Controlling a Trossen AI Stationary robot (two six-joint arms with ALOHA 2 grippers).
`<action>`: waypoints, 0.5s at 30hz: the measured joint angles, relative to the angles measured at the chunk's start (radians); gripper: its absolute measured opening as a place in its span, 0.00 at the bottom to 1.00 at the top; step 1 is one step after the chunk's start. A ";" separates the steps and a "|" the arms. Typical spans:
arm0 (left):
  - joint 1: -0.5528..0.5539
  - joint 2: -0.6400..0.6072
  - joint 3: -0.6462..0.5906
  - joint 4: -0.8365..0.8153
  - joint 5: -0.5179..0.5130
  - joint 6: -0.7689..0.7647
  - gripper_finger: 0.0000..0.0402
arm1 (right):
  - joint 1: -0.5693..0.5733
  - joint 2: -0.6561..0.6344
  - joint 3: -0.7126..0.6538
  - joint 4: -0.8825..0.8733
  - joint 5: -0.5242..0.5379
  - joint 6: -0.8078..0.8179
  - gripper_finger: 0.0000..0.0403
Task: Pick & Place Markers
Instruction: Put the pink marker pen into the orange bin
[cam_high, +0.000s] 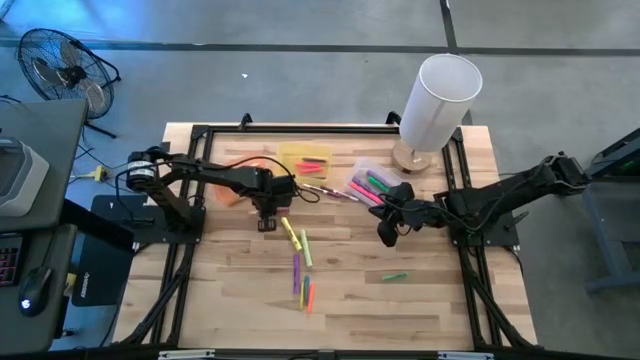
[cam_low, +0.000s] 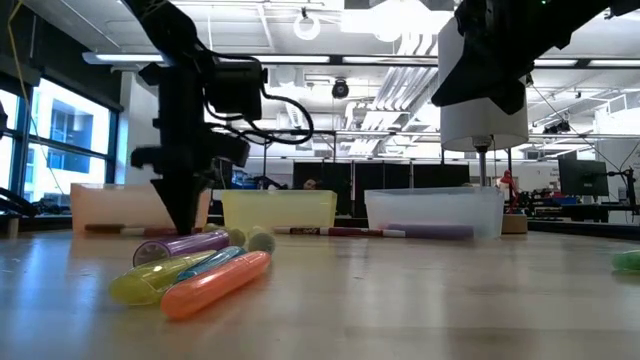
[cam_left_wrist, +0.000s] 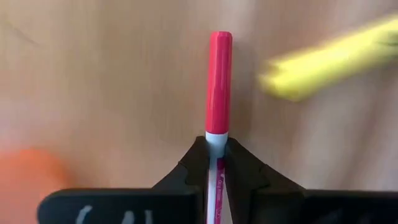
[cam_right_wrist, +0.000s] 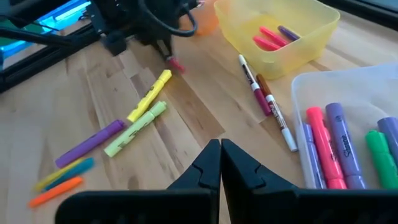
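Note:
My left gripper (cam_high: 268, 218) points straight down left of the table's middle, shut on a red-capped marker (cam_left_wrist: 219, 81) just above the wood. Near it lie yellow markers (cam_high: 291, 232), with purple, orange and other markers (cam_high: 303, 282) farther toward the near edge. A green marker (cam_high: 395, 276) lies alone on the right. More markers lie in the yellow bin (cam_high: 305, 162) and the clear bin (cam_high: 372, 185); an orange bin (cam_high: 243, 182) stands to their left. My right gripper (cam_right_wrist: 221, 165) hovers shut above the table, in front of the clear bin, with nothing in it. My left gripper pinches the marker's white barrel (cam_left_wrist: 216, 142), just behind the red cap, between its two fingers. The fingers come from above, pointing down, one on each side of the barrel. The marker is held just above the table, its cap (cam_right_wrist: 176, 63) sticking out beyond the fingers.
Two thin pens (cam_right_wrist: 264, 99) lie loose on the wood between the yellow and clear bins. A white cylinder on a round wooden base (cam_high: 437, 95) stands at the far right. A black frame (cam_high: 180, 240) borders the table. Bare wood lies toward the near edge.

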 joint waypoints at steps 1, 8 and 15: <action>-0.001 -0.010 0.001 -0.012 0.036 -0.018 0.05 | 0.000 0.000 0.000 0.000 0.000 0.011 0.00; 0.000 -0.075 0.155 -0.148 0.094 -0.089 0.06 | 0.000 0.001 0.000 0.068 0.008 0.020 0.00; 0.071 -0.189 0.269 -0.354 -0.014 0.009 0.07 | 0.000 0.001 0.001 0.127 0.016 0.008 0.00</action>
